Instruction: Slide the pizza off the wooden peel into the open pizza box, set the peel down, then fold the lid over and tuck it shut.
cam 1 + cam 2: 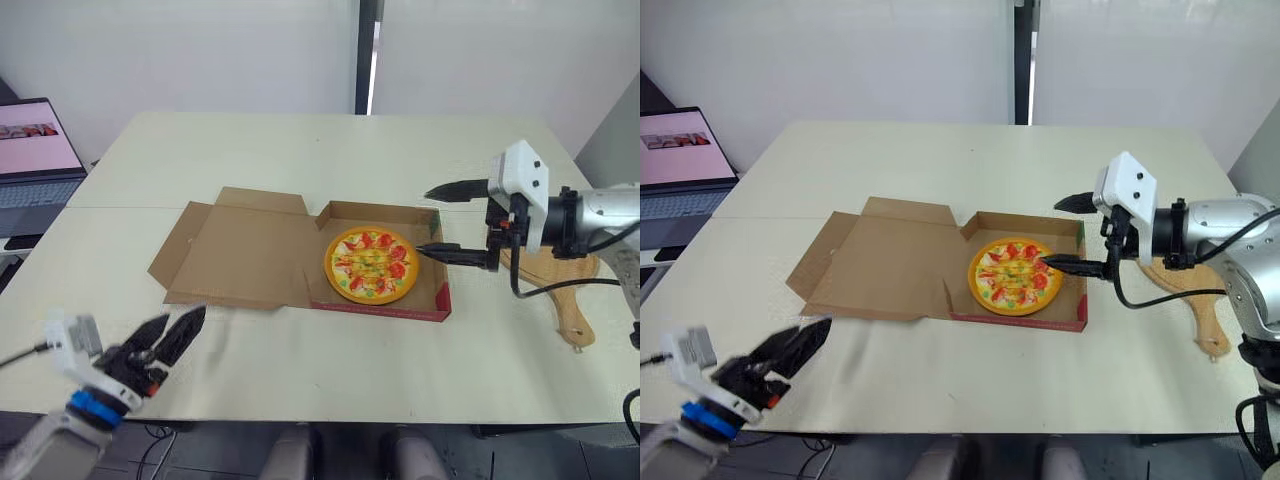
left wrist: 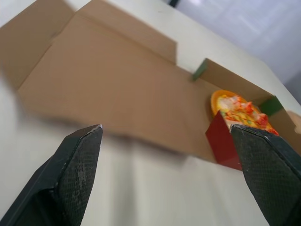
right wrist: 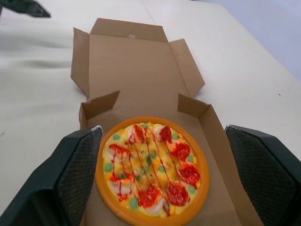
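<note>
On the table [image 1: 300, 160], seen from the head, the box [image 1: 380, 308] lies open with the pizza [image 1: 371, 265] flat in its tray. The lid [image 1: 245, 250] is folded out flat on the far side of the tray from the right gripper [image 1: 432, 220]. That gripper hangs at the tray's near wall with its fingers spread wide, one above the other. The lower fingertip reaches over the wall towards the pizza's rim; whether it touches I cannot tell. The peel [image 1: 562, 290] lies on the table behind this gripper, under the wrist, apart from the box. The left gripper [image 1: 183, 322] is over the table's front left part, fingers apart, pointing towards the lid's front corner and well short of it. A laptop [image 1: 35, 160] stands beyond the table's left side

From the left wrist, the fingers [image 2: 80, 160] are spread with the lid [image 2: 108, 80] ahead of them. The pizza [image 2: 237, 110] sits further on, behind the tray's red wall

From the right wrist, the fingers [image 3: 77, 160] are spread wide either side of the pizza [image 3: 150, 169], which lies just ahead in the tray, the lid [image 3: 131, 61] beyond it
</note>
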`<state>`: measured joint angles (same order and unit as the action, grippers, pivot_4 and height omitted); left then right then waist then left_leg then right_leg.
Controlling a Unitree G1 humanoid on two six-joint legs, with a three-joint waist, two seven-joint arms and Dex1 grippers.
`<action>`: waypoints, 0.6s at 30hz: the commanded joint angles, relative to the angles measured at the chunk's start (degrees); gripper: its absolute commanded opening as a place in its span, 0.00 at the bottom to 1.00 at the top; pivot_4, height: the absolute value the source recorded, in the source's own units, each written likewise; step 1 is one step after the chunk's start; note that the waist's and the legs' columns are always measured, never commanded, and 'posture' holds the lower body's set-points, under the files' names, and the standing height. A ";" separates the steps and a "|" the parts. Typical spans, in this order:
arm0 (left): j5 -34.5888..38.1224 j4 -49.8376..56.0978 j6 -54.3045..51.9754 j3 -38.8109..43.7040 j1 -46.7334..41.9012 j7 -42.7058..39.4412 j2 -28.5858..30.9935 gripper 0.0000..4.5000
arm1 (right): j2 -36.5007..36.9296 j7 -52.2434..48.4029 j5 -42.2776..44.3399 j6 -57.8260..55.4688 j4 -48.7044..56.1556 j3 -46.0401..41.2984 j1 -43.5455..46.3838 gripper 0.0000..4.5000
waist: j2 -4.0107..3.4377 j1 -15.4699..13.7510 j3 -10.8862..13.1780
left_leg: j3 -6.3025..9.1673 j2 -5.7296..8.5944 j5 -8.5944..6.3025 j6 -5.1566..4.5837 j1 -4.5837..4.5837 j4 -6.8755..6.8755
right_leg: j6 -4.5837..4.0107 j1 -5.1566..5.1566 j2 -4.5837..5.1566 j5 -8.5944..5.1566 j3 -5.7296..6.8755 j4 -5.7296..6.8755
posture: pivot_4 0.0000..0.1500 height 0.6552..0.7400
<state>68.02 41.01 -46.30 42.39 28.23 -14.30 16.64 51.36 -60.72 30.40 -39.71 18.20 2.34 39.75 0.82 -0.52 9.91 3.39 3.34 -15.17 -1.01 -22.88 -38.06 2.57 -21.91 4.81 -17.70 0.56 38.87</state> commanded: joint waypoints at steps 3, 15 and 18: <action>2.98 4.20 5.17 -5.74 1.04 9.55 -5.83 1.00 | -1.27 -1.21 -1.85 2.89 -1.02 1.69 1.41 1.00 | -0.10 -0.45 -0.01 | -0.03 0.05 -0.01 -0.01 0.00 0.00 | 0.00 0.05 0.04 0.00 -0.03 -0.06 | 1.00 0.86; 2.11 -7.11 13.10 -14.66 -14.74 26.39 -11.47 1.00 | -2.64 -2.32 -5.04 5.29 -3.19 3.01 3.45 1.00 | 0.04 0.11 -0.05 | -0.23 0.09 -0.04 -0.08 0.01 -0.02 | 0.12 -0.01 0.05 0.07 -0.05 -0.03 | 1.00 0.86; 2.20 -9.54 14.41 -14.38 -16.84 26.49 -10.90 1.00 | -2.48 -2.51 -5.19 5.12 -3.00 3.00 3.44 1.00 | 0.05 0.09 -0.05 | -0.23 0.10 -0.04 -0.07 0.01 -0.03 | 0.13 -0.01 0.05 0.07 -0.04 -0.03 | 1.00 0.86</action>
<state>70.29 31.85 -33.62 27.72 12.13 12.08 4.96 48.56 -62.70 25.74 -35.41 14.16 5.89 41.99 0.87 -0.43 9.87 3.16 3.45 -15.21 -1.07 -22.86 -38.09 2.70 -21.92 4.87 -17.63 0.52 38.84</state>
